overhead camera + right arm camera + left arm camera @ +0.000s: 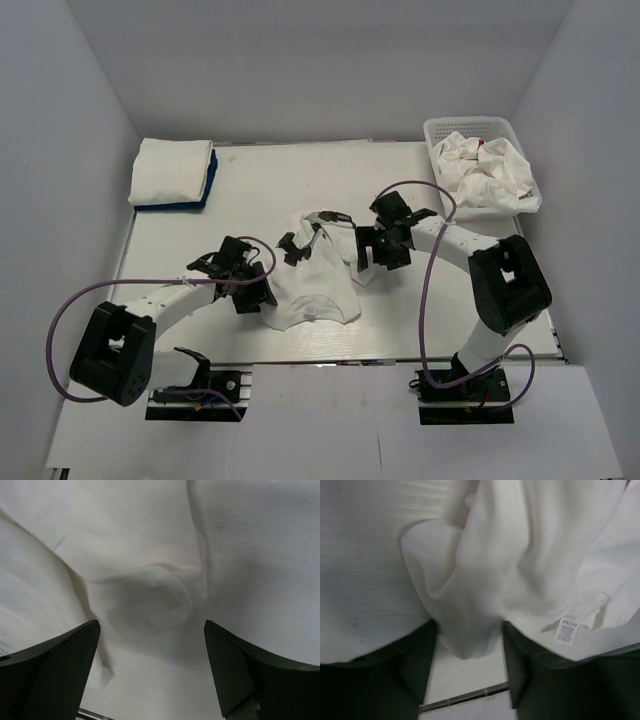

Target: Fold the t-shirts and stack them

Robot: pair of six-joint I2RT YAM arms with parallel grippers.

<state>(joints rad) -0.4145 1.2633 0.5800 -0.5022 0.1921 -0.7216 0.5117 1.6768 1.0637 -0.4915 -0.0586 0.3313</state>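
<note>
Two layers, white over blue, make up the folded stack (pixel 172 172) at the upper left of the table (pixel 180 330). You cannot count its shirts from above.

At centre left, the left gripper (pixel 258 292) sits on the left edge of the rumpled white t-shirt (pixel 318 285). A hanging fold lies between its jaws and touches both. Whether they pinch it cannot be told. A label (pixel 567 630) shows nearby.

The right gripper (pixel 378 258) hovers over the shirt's upper right edge, jaws wide apart above a bunched knot of cloth.

Judgement: you are taking hold in order to spread the shirt. Next, both grips must be secure before you pull it flat.

At upper right, the basket (pixel 432 128) holds crumpled shirts (pixel 485 172) with a red fleck. Their number is unclear. The collar of the rumpled t-shirt shows at its near edge.
</note>
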